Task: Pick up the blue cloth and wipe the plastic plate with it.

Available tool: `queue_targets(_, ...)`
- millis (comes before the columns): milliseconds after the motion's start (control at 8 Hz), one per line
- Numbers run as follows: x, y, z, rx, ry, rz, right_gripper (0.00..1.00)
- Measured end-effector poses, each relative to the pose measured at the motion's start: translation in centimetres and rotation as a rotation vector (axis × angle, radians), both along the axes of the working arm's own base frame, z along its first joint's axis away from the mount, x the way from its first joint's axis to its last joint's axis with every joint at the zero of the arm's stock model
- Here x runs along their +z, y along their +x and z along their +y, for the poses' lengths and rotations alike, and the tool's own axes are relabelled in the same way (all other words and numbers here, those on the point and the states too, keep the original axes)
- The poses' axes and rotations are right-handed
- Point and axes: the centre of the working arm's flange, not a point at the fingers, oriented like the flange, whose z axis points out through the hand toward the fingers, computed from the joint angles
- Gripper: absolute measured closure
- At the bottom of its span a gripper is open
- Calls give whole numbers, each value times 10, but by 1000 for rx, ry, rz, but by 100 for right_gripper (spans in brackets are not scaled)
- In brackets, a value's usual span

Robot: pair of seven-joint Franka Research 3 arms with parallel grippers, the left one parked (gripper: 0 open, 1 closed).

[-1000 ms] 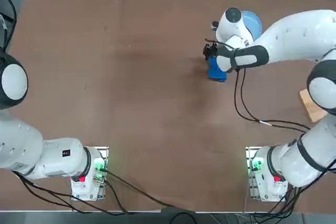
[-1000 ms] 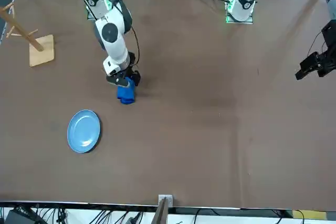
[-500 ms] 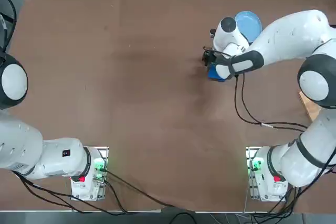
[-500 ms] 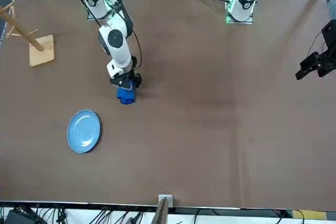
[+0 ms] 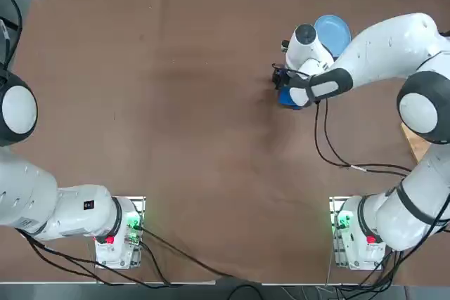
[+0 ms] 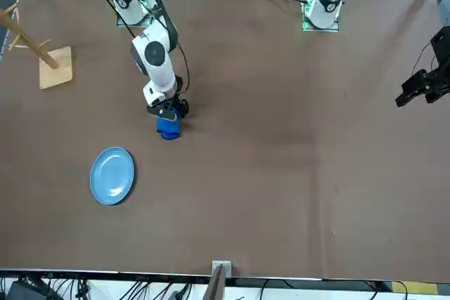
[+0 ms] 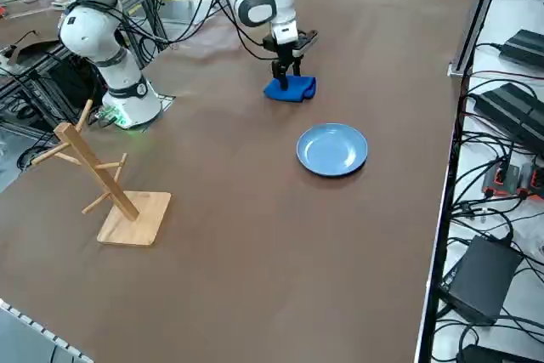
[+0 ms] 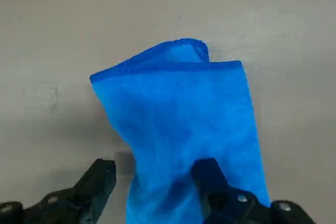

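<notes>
Right gripper point(image 8: 152, 179) was down at the blue cloth point(image 8: 181, 129), 2 fingers spread wide: 1 pressed into the fabric, 1 on bare table point(image 5: 176, 103) beside it. Cloth was folded, royal blue, hemmed edge visible, lying flat. Plastic plate point(image 5: 333, 31) sat at the cloth's 1 o'clock in top view.

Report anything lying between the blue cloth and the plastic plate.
Nothing visible. Only bare table separates the blue cloth from the plastic plate. The right gripper is down at the cloth, jaws open.
</notes>
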Motion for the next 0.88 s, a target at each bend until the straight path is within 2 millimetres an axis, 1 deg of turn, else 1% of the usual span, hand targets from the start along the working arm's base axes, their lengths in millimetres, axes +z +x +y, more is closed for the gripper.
queue_targets(125,-2,-1,0,3,-3,3,12)
queue_targets(250,-5,-1,0,7,-7,5,27)
queue_targets(375,-6,-1,-1,15,-12,4,29)
queue_targets(500,-6,0,-3,23,-20,-1,46)
queue_targets(625,-5,2,-5,29,-25,-8,58)
queue_targets(750,-4,4,-6,31,-27,-11,62)
queue_targets(875,-3,5,-6,31,-26,-15,80)
